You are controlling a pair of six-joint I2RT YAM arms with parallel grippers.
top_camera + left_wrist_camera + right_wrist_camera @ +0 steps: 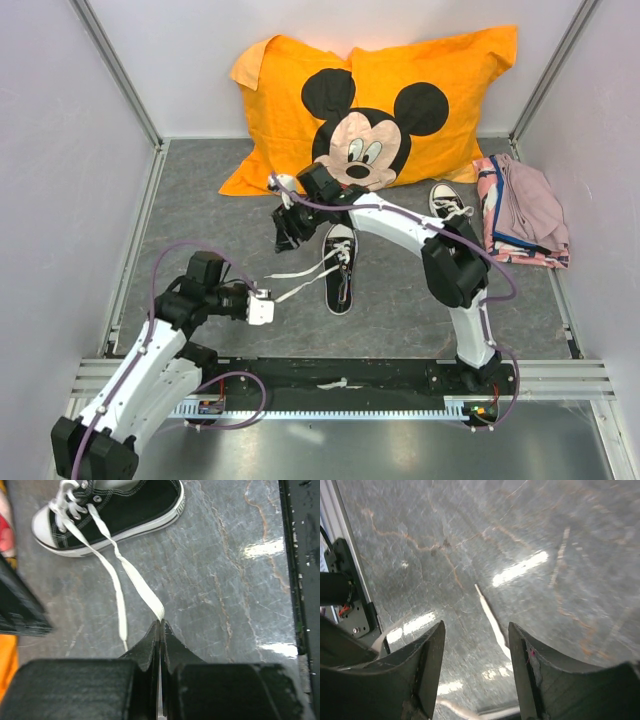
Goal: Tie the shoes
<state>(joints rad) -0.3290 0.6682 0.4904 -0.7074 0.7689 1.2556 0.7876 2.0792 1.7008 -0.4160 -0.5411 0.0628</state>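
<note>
One of the shoes lies mid-table, black with a white sole, and its white laces trail out to the left. The other shoe sits at the back right. My left gripper is shut on the end of one lace, which runs taut from the shoe to the jaw tips. The second lace lies slack on the table beside it. My right gripper hovers left of the shoe's toe. It stands open over a loose lace end and holds nothing.
An orange Mickey Mouse pillow leans against the back wall. Folded pink clothes lie at the right wall. Aluminium frame rails border the grey table, and a black base plate runs along the near edge.
</note>
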